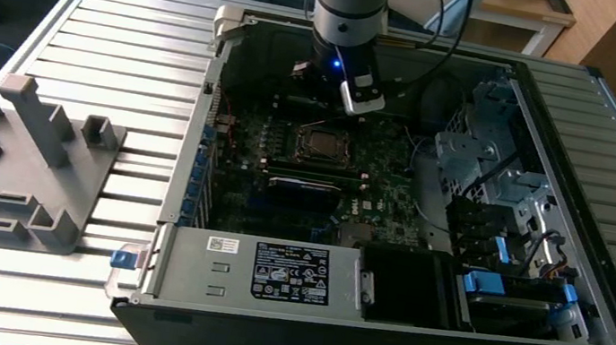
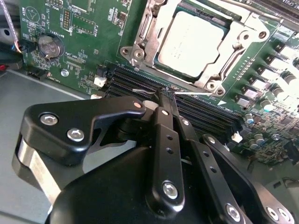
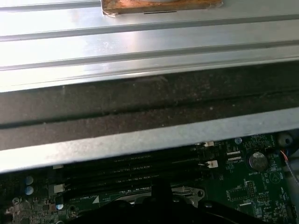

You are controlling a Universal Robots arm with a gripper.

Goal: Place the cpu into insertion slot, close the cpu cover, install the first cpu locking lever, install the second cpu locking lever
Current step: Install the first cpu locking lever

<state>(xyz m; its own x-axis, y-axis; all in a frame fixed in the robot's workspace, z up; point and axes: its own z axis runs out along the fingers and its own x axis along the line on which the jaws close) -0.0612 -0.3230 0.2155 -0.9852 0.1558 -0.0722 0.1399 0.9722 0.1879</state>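
Gripper (image 2: 162,96) fingers together, tips over the memory slots (image 2: 135,83) just beside the cpu cover (image 2: 140,49); cover lies flat around the cpu (image 2: 189,39).

Grey tubular arm (image 1: 350,2), blue light (image 1: 337,64), black linked fingers (image 2: 164,140), silver screws (image 2: 170,189)
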